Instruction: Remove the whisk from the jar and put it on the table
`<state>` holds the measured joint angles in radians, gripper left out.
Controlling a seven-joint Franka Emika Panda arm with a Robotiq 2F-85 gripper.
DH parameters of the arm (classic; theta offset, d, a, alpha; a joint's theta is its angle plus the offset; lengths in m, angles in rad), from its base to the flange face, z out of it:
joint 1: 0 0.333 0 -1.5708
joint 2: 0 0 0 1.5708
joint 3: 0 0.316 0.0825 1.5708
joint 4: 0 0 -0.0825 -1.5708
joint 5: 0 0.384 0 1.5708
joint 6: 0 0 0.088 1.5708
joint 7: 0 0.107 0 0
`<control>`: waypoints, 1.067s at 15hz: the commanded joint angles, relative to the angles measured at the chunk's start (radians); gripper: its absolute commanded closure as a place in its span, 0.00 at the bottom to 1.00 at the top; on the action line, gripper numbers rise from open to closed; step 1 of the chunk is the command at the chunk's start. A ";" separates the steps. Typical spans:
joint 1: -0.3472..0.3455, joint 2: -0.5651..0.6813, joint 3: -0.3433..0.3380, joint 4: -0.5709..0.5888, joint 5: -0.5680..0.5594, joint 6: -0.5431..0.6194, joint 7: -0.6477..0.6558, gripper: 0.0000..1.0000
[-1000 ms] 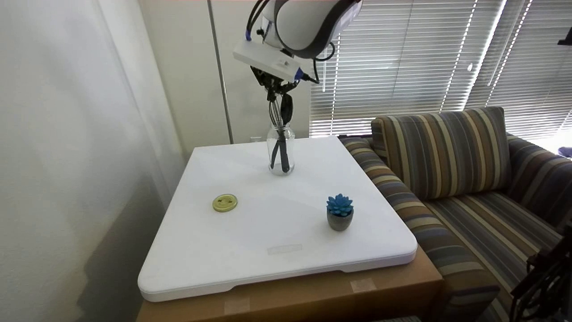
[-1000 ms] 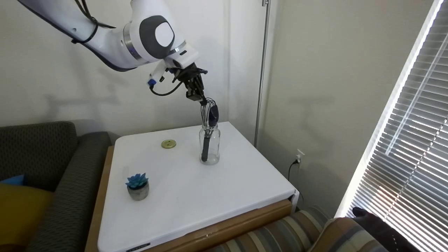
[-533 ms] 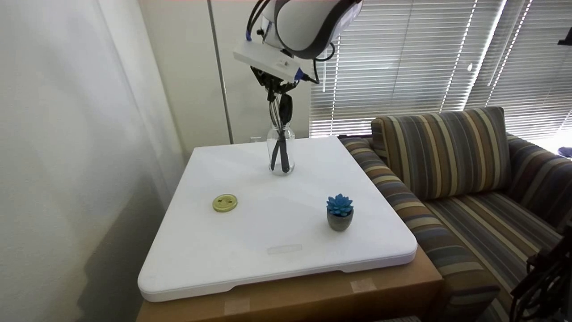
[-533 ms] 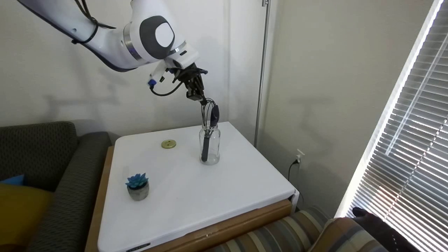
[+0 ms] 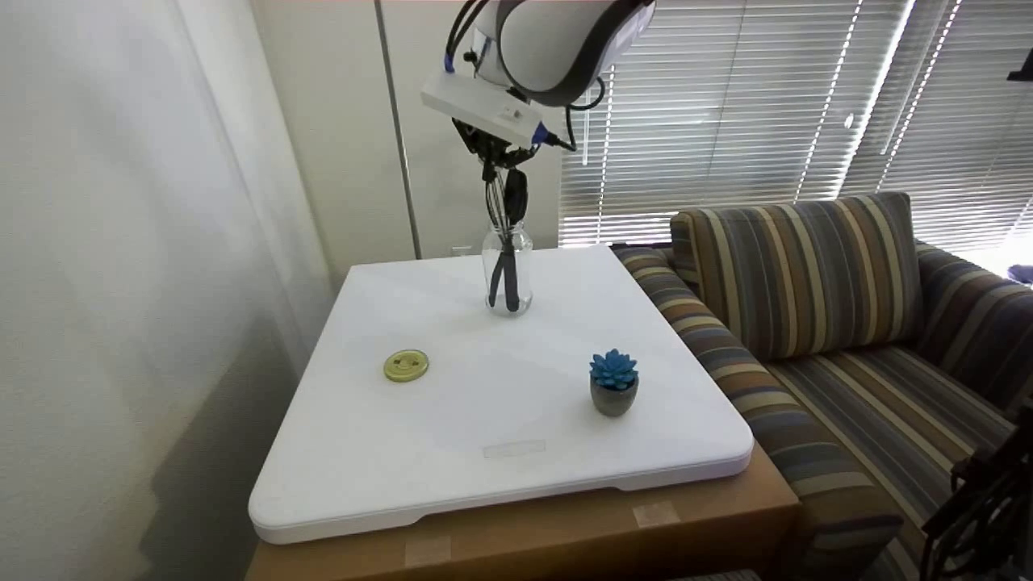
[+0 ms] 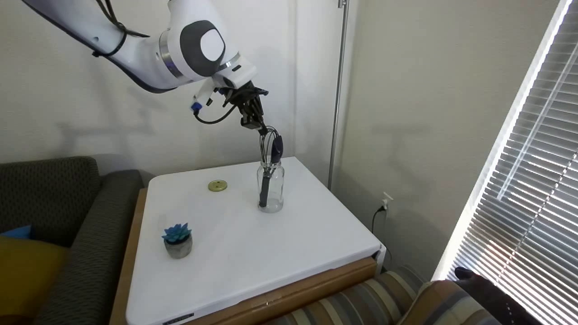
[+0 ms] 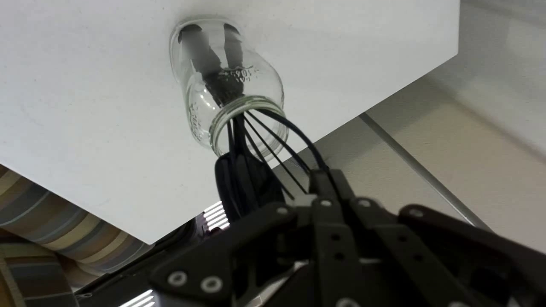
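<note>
The whisk [image 5: 495, 203] stands in the clear glass jar [image 5: 524, 274], wires up and black handle down inside. It also shows in an exterior view [image 6: 263, 146]. My gripper [image 7: 328, 185] is shut on a wire at the top of the whisk; in the wrist view the wire runs between the fingertips. The gripper is above the jar in both exterior views [image 5: 489, 171] [image 6: 263, 131]. A second dark utensil with a broad head [image 7: 247, 181] stands in the jar beside the whisk. The jar stands upright on the white table [image 6: 226, 253].
A yellow-green disc [image 5: 406, 365] lies on the table. A blue succulent in a grey pot [image 5: 614, 383] stands near the table's edge. A striped sofa [image 5: 807, 282] adjoins one side. A wall [image 5: 323, 121] and a metal pole [image 6: 338, 99] are behind the jar.
The utensil heads and handles have shifted slightly inside the jar; the broad head leans a little differently and a handle's lower end moved slightly. The arm and jar look almost still.
</note>
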<state>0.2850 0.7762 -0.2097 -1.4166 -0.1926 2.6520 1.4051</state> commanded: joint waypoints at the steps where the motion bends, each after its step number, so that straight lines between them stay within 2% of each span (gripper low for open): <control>1: 0.024 -0.015 -0.036 -0.035 -0.025 0.045 0.013 0.99; 10: 0.100 -0.042 -0.109 -0.084 -0.094 0.127 0.023 0.99; 16: 0.169 -0.072 -0.177 -0.167 -0.113 0.192 0.055 0.99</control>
<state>0.4151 0.7610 -0.3471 -1.4867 -0.2737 2.7967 1.4253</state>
